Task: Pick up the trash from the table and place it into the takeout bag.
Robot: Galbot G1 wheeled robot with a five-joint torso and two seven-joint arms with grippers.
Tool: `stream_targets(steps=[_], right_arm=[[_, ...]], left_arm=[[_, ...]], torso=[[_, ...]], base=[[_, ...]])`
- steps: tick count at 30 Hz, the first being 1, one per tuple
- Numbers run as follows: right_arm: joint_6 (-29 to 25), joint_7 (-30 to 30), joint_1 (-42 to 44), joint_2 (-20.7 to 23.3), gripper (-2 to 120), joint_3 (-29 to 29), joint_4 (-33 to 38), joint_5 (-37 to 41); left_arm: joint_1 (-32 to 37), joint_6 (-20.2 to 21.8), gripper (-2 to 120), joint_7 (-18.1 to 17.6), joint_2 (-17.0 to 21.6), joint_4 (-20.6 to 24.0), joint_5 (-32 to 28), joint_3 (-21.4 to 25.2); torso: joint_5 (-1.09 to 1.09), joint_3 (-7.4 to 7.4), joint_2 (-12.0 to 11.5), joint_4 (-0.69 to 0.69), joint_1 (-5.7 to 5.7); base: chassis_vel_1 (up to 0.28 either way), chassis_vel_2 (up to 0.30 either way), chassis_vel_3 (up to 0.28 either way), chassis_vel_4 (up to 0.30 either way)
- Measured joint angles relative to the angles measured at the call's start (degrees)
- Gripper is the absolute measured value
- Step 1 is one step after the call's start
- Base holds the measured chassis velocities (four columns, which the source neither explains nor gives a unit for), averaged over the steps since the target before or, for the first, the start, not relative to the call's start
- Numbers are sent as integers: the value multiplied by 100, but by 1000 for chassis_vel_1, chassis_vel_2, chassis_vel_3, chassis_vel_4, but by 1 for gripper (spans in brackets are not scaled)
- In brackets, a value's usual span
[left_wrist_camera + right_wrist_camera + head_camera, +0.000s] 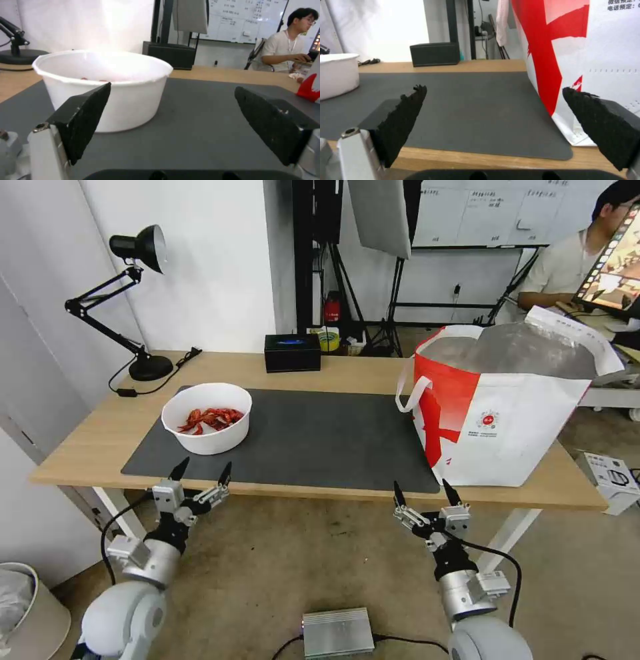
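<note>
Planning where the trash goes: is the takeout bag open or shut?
Open. The takeout bag stands upright on the table, its mouth spread wide with the silver foil lining exposed.

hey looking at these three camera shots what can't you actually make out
- Inside of the takeout bag: head view, its walls and foil lining hide the contents.
- Shells in the white bowl: left wrist view, the rim hides nearly all.
- Print on the bag: right wrist view, cut off by the edge.
- Label on the black tissue box: head view, too small.

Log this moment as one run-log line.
left gripper: open, at table front edge facing bowl | right gripper: open, near takeout bag | bowl on mat, not grasped
</note>
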State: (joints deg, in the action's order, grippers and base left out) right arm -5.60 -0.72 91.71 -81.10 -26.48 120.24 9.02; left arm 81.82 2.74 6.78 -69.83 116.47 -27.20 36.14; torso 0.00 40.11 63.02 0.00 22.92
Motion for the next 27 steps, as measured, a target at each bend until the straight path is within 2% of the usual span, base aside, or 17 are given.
stream_targets(steps=[8, 11, 12, 17, 19, 20, 23, 24, 27], right_arm=[[-3, 0, -2, 1, 100, -1, 0, 1], [-4, -1, -2, 1, 100, -1, 0, 2], [-4, -1, -2, 1, 100, -1, 0, 2], [-4, -1, -2, 2, 100, -1, 0, 3], [-4, 0, -2, 2, 100, -1, 1, 4], [-4, 0, -2, 2, 100, -1, 1, 4], [-4, -1, -2, 2, 100, -2, 1, 4], [-4, -1, -2, 2, 100, -2, 1, 4], [-4, 0, -3, 2, 100, -1, 2, 5]], left_arm=[[-422, 506, 100, -261, 329, -18, -528, -64], [-697, 847, 100, -494, 529, -48, -1116, -35], [-697, 847, 100, -494, 529, -48, -1116, -35], [-1070, 1257, 100, -595, 954, -198, -1488, 95], [-1381, 1517, 100, -613, 1367, -388, -1682, 111], [-1381, 1517, 100, -613, 1367, -388, -1682, 111], [-1917, 1757, 100, -479, 1973, -880, -1833, -73], [-1917, 1757, 100, -479, 1973, -880, -1833, -73], [-2485, 1889, 100, -352, 2440, -1452, -1972, -456]], torso=[[0, 0, 0, 0, 0], [0, 0, -1, 0, 0], [0, 0, -1, 0, 0], [-1, 0, 0, 1, 0], [-2, 0, 0, 1, 0], [-2, 0, 0, 1, 0], [0, 0, -1, 0, 0], [0, 0, -1, 0, 0], [0, 0, -1, 0, 1]], base=[[0, 0, 0, 0], [0, 0, 0, 0], [0, 0, 0, 0], [0, 0, 0, 0], [0, 0, 0, 0], [0, 0, 0, 0], [0, 0, 0, 0], [0, 0, 0, 0], [0, 0, 0, 0]])
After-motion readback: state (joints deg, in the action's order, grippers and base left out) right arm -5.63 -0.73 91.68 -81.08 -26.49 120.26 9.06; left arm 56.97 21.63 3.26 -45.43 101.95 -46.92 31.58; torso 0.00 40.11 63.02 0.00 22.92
